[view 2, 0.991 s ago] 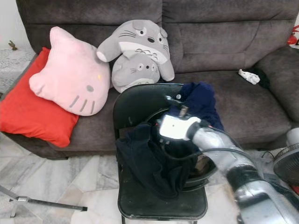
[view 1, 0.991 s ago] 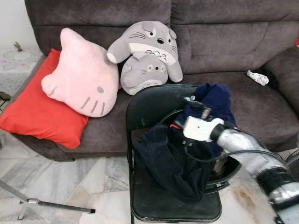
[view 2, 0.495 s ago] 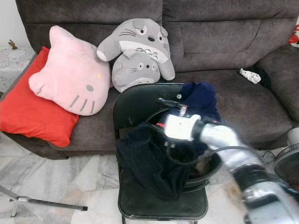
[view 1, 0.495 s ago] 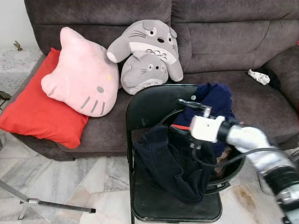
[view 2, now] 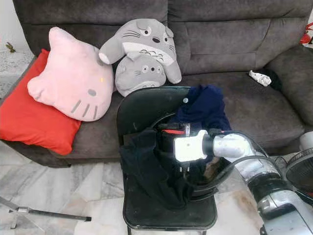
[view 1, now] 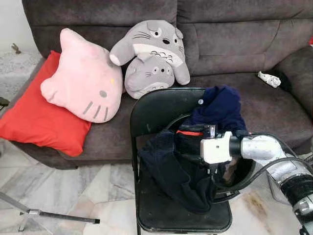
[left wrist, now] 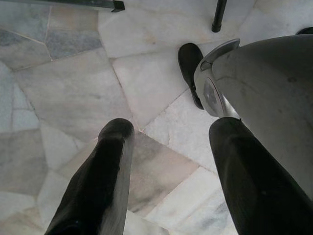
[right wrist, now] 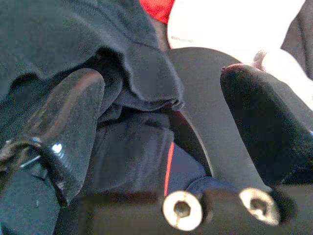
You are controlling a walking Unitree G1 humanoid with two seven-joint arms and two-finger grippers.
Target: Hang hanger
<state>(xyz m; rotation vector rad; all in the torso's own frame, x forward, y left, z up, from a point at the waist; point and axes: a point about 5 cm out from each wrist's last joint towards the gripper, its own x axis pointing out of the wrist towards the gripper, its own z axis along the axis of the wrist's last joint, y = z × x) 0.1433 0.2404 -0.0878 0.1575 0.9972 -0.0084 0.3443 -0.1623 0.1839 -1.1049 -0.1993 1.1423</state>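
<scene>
Risk assessment follows, nearest items first. Left gripper [left wrist: 166, 142] hangs idle over the pale marble tiled floor [view 1: 98, 188], jaws wide apart and empty.

The black metal folding chair [view 1: 156, 110] carries a black round plastic basket [view 1: 244, 171] heaped with dark navy clothes [view 1: 171, 166], part of which spills over the rim onto the seat. The right gripper [right wrist: 164, 105] sits low over this heap, its jaws wide with cloth folds between them and nothing clamped. No hanger can be made out with certainty. A thin red strip [view 1: 188, 132] among the clothes, just beside the gripper, may be part of it, or only garment trim.

Hazards, as judged:
- Closing now would likely take loose cloth rather than a hanger, and a lift could then drag the heap off the seat.
- The basket overhangs the seat on the robot's right, so a sideways pull may tip it.
- The cable looped at the right wrist lies close to the basket rim and could snag.

Clearances: the chair back stands close behind the gripper, with a blue garment [view 1: 220, 105] draped over its right shoulder, so room for moving is upward and toward the robot. A metal tripod leg [view 1: 49, 214] crosses the floor to the left.

Beyond stands the grey fabric sofa [view 1: 274, 107] with a pink cat-face cushion [view 1: 80, 83], well apart from the work.
</scene>
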